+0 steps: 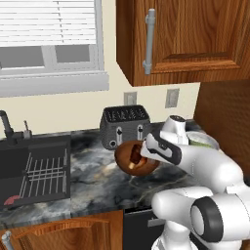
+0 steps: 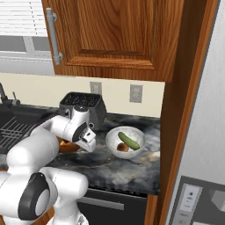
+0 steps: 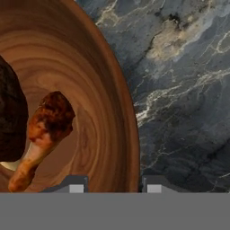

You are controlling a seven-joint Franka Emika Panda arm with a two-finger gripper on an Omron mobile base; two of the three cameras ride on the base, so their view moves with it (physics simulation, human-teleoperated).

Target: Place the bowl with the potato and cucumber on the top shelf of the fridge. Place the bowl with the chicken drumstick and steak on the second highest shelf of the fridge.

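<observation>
The round brown wooden bowl (image 1: pixel 137 157) sits upright on the dark marbled stone counter (image 1: pixel 93 171) in the left base view, just in front of the dark slotted toaster (image 1: pixel 125 126), with the two-finger gripper (image 1: pixel 146 152) at its right rim. The hand view shows what the base views do not: the two dark fingertips (image 3: pixel 76 184) straddle the wooden rim, one inside the bowl and one outside over the counter, set wide apart on either side of the wall; they do not press it. The same view shows the contents: the golden-tan chicken drumstick (image 3: pixel 43 135) with its pale end pointing toward the fingers, and the dark red-brown steak (image 3: pixel 10 117) at the left edge, beside it. In the left base view the contents appear as a dark patch inside the bowl. The right base view shows the round pale grey-white speckled bowl (image 2: pixel 125 141) resting on the counter to the right of the arm, near the wood side panel (image 2: pixel 184 110); the slim dark green cucumber (image 2: pixel 128 140) lies diagonally in it with the small brownish potato (image 2: pixel 122 147) just beside it. In the left base view this bowl is largely hidden behind the arm. The sink with its wire rack (image 1: pixel 44 172) lies well left of the wooden bowl
</observation>
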